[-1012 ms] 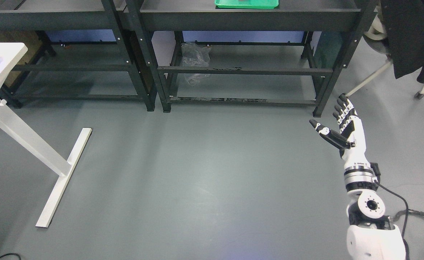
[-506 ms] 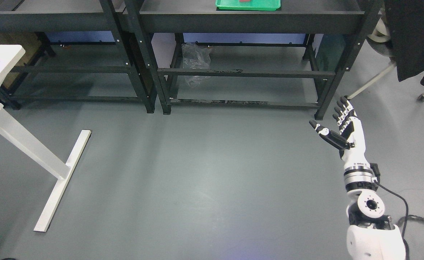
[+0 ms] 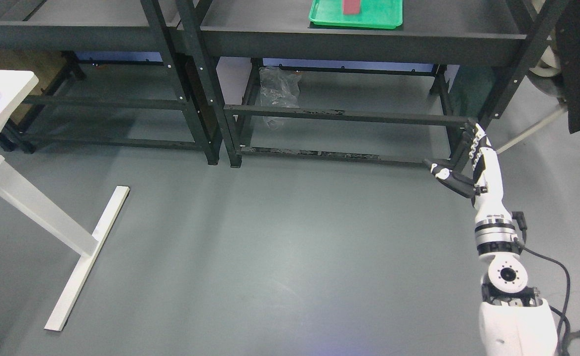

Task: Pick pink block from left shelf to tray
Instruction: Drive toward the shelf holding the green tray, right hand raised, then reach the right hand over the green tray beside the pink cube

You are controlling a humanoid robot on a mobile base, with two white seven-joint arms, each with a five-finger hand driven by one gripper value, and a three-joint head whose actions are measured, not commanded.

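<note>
The right robot hand [image 3: 460,160] rises from the lower right on a white jointed arm, its black-and-white fingers [image 3: 469,140] stretched out and its thumb splayed to the left, holding nothing. Its fingertips show against the front right leg of the black metal shelf unit [image 3: 364,38]; whether they touch it cannot be told. Well above and to the left of the robot hand, a shallow green plastic tray [image 3: 355,15] lies on that shelf's top board near its front edge, and a small reddish-pink rectangular block [image 3: 352,6] lies inside the tray towards its far side, cut by the top edge of the view. Left of the robot hand the bare grey floor [image 3: 270,247] runs wide and open to the white table's foot [image 3: 85,252]. A second black shelf unit [image 3: 72,34] stands further left.
</note>
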